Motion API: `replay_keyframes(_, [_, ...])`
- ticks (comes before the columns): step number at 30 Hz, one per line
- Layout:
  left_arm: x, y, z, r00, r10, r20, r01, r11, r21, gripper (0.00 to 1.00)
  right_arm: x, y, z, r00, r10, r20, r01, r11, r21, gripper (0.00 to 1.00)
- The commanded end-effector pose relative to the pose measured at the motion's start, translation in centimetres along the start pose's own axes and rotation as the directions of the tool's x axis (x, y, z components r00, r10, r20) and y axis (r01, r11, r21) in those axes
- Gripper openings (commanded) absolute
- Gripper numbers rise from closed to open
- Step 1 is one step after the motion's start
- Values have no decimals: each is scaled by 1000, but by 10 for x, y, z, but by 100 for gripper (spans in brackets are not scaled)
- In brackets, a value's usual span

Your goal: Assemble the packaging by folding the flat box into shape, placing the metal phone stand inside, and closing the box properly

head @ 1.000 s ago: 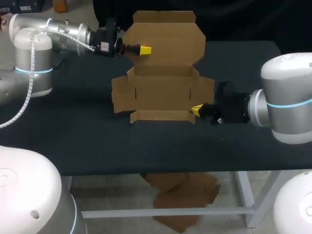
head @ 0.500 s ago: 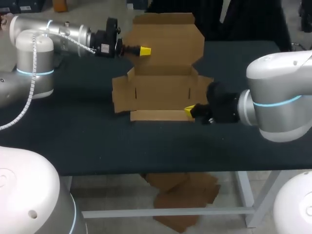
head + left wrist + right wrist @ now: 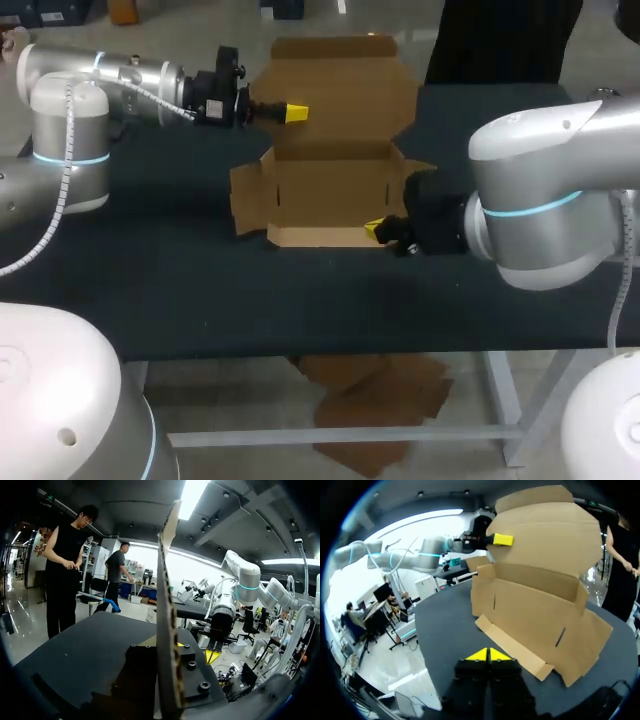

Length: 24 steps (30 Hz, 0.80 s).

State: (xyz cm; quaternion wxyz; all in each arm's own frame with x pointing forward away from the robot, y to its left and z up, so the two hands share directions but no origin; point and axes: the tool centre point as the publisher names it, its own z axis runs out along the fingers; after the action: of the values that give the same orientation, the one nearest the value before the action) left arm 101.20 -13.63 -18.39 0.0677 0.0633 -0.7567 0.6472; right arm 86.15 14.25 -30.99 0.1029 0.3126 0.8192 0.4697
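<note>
The brown cardboard box (image 3: 330, 190) lies half folded in the middle of the table, its lid (image 3: 345, 85) standing up at the back. My left gripper (image 3: 296, 113) is shut on the lid's left part; in the left wrist view the lid's edge (image 3: 165, 605) runs between its fingertips (image 3: 166, 642). My right gripper (image 3: 374, 230) is shut and empty at the box's front right corner. From the right wrist, its tips (image 3: 489, 654) stop just short of the low front flap (image 3: 512, 650), and my left gripper (image 3: 502, 540) shows on the lid.
The box's left side flap (image 3: 250, 200) lies spread flat on the dark table (image 3: 200, 290). My right arm's body (image 3: 540, 220) covers the table's right side. Bare table runs along the front edge.
My right arm has moved left, bringing its shut gripper along the box's front to the right corner. The lid stands slightly more upright. My left gripper has barely shifted.
</note>
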Motion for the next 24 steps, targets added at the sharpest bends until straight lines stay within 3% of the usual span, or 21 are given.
replay_keyframes(1, [-1,1,-1,1000,0,-4,0,1000,0,0,2,-1,3,1000,-1,10,1,1000,-4,0])
replay_keyframes(6, [-1,1,-1,1000,0,-4,0,1000,0,0,2,-1,3,1000,-1,10,1,1000,-4,0])
replay_keyframes(11, [-1,1,-1,1000,0,-4,0,1000,0,0,4,-6,26,1000,-8,21,9,997,-77,0])
replay_keyframes(16, [-1,1,-1,1000,0,-4,0,1000,0,0,4,-14,46,996,6,84,3,994,-106,0])
replay_keyframes(24, [-1,1,-1,1000,0,-4,0,1000,0,0,1,-22,79,995,20,100,-4,987,-158,0])
